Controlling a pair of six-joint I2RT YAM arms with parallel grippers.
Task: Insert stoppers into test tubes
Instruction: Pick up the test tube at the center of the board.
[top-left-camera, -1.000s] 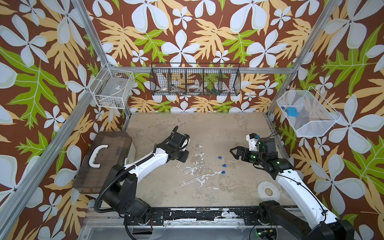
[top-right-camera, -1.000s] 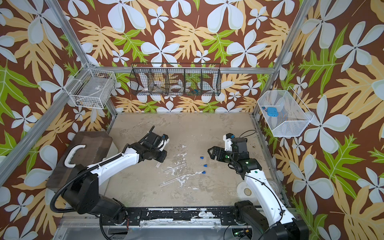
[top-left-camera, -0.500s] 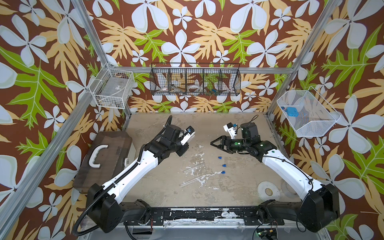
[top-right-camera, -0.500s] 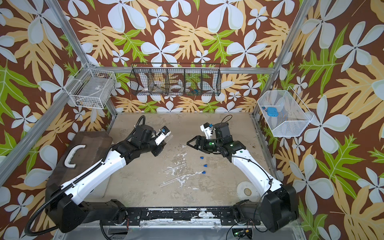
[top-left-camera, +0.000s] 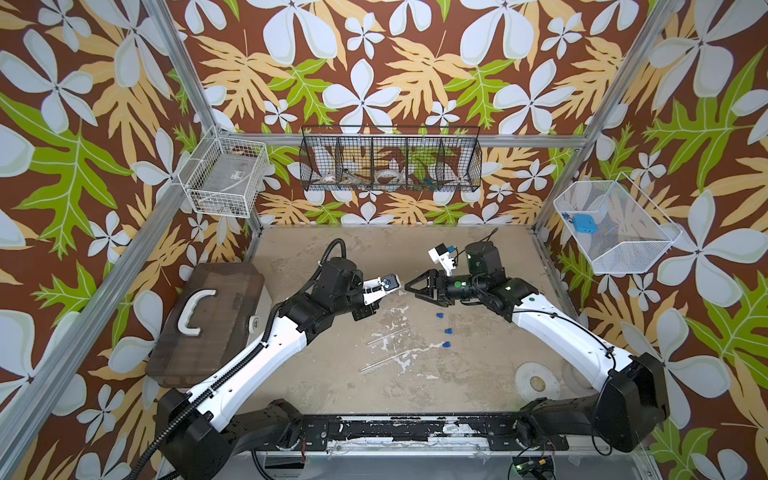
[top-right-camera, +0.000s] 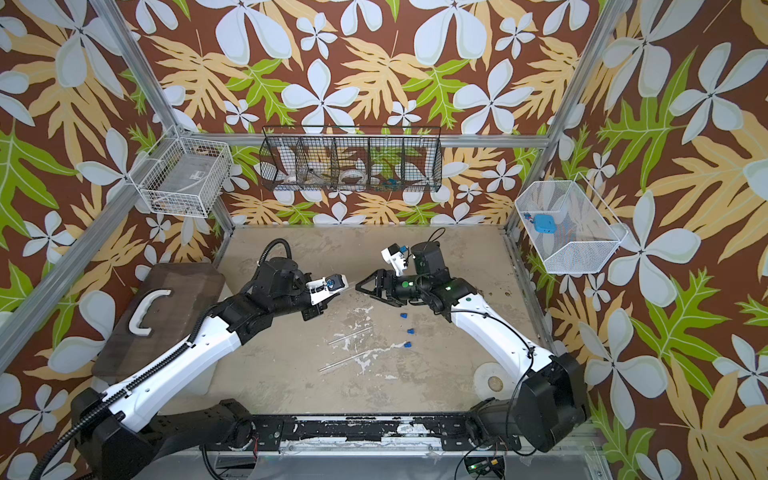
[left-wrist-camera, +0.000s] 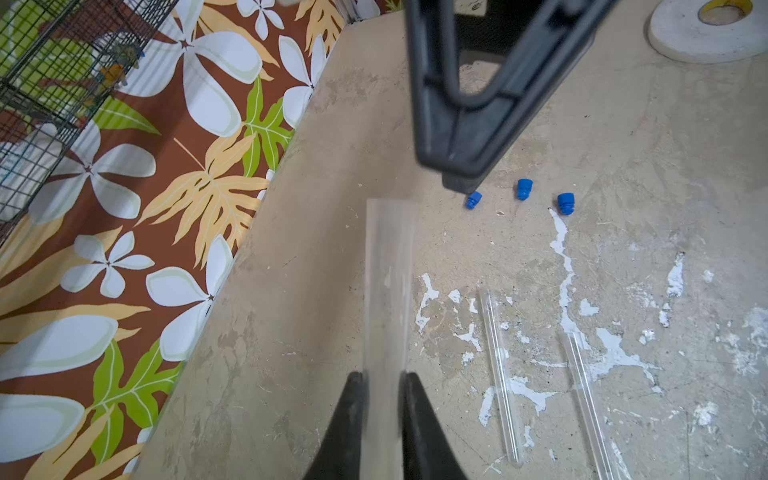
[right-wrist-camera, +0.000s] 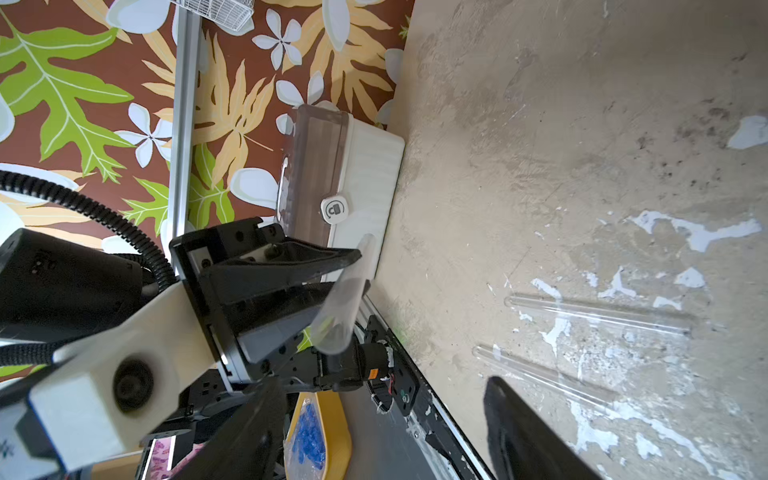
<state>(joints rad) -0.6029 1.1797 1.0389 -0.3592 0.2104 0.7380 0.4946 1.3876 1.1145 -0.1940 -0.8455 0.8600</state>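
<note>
A second ago the left pincer (left-wrist-camera: 383, 376) was low over the tubes near the middle of the desk (top-left-camera: 332, 374) and the right pincer (top-left-camera: 409, 286) sat toward the right edge; now both arms are raised over the far half of the desk, tips facing each other and near but apart. The left pincer is clenched on the held tube (left-wrist-camera: 388, 282), which is up off the desk with its free end pointing at the right pincer. So one tube is picked up, but nothing has been plugged yet: the three stoppers (top-left-camera: 448, 331) lie in a short row right of the desk's middle, and the other two tubes (top-left-camera: 384, 360) lie side by side near the middle. The right pincer comes empty, so this looks more like a handover or regrip than an insertion. In both top views the clear tube almost vanishes and the right pincer reads as one black wedge. The left wrist view shows the tube pinched between the black fingers (left-wrist-camera: 357, 399). The right wrist view shows the right jaws released, wide apart, with nothing between them
</note>
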